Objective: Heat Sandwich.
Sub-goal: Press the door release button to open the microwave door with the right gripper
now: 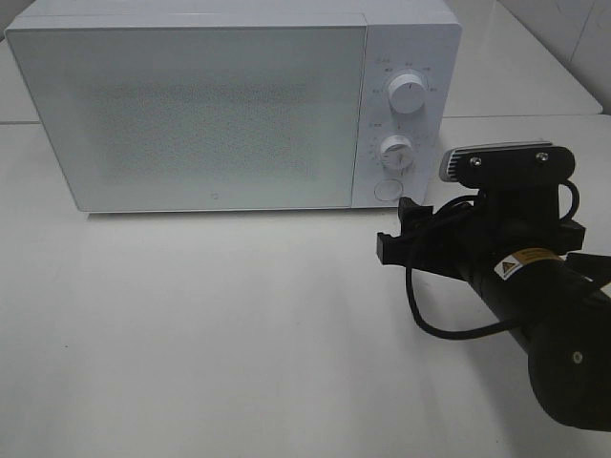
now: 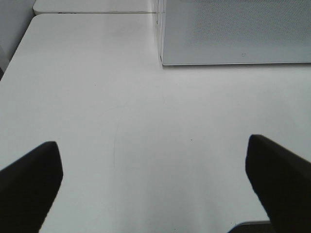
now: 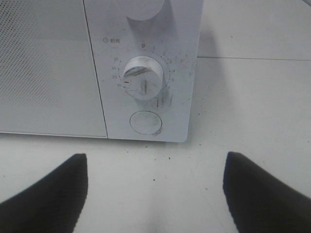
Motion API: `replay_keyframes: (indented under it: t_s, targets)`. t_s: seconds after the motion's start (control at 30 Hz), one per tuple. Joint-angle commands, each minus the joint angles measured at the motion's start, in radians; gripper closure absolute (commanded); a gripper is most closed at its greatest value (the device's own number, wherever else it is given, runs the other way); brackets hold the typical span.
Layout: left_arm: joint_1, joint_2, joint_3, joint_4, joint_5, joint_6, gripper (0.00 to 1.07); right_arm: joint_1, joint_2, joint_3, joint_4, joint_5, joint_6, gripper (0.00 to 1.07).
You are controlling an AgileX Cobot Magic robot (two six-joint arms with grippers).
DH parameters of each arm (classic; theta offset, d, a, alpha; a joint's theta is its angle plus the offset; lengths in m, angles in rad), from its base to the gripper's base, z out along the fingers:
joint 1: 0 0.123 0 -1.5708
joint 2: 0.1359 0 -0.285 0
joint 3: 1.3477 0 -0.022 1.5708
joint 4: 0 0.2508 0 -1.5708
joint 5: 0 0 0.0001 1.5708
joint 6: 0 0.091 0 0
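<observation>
White tabletop [image 1: 191,334], lower frame. White box microwave [image 1: 191,105], door closed, upper left. Left gripper [image 2: 151,141]: black fingers spread wide, empty. Right gripper [image 3: 155,159]: fingers apart, empty, touching nothing. Sandwich: not visible.

We cannot see through the frosted microwave door [image 1: 191,110]. The right arm [image 1: 558,343] runs off the high view's near right corner. The upper dial [image 3: 144,8] is cut off in the right wrist view, and from above its markings are too small to read.
</observation>
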Motion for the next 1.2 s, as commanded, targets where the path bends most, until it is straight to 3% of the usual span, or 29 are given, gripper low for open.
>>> replay_keyframes:
  t_s: [0.03,0.2,0.43,0.63,0.83,1.03,1.07,1.1,1.13,1.2]
  targets:
    - [-0.005,-0.017,0.002,-0.003,0.0,-0.005,0.09,0.004,-0.002,-0.01,0.001,0.01,0.002,0.32]
    - [-0.005,-0.017,0.002,-0.003,0.0,-0.005,0.09,0.004,-0.002,-0.01,0.001,0.017,0.102,0.32]
    - [-0.005,-0.017,0.002,-0.003,0.0,-0.005,0.09,0.004,-0.002,-0.01,0.001,0.017,0.515,0.32]
    - [-0.005,-0.017,0.002,-0.003,0.0,-0.005,0.09,0.002,-0.002,-0.01,0.001,0.017,1.05,0.32]
    - [-0.005,-0.017,0.002,-0.003,0.0,-0.005,0.09,0.002,-0.002,-0.01,0.001,0.017,1.346,0.35]
    - [-0.005,-0.017,0.002,-0.003,0.0,-0.005,0.09,0.002,-0.002,-0.01,0.001,0.017,1.545,0.51]
    - [-0.005,-0.017,0.002,-0.003,0.0,-0.005,0.09,0.002,-0.002,-0.01,0.001,0.017,1.568,0.56]
    - [-0.005,-0.017,0.002,-0.003,0.0,-0.005,0.09,0.002,-0.002,-0.01,0.001,0.017,1.598,0.69]
    - [-0.005,-0.017,0.002,-0.003,0.0,-0.005,0.09,0.002,-0.002,-0.01,0.001,0.017,1.598,0.69]
    - [-0.005,-0.017,0.002,-0.003,0.0,-0.005,0.09,0.002,-0.002,-0.01,0.001,0.02,1.602,0.82]
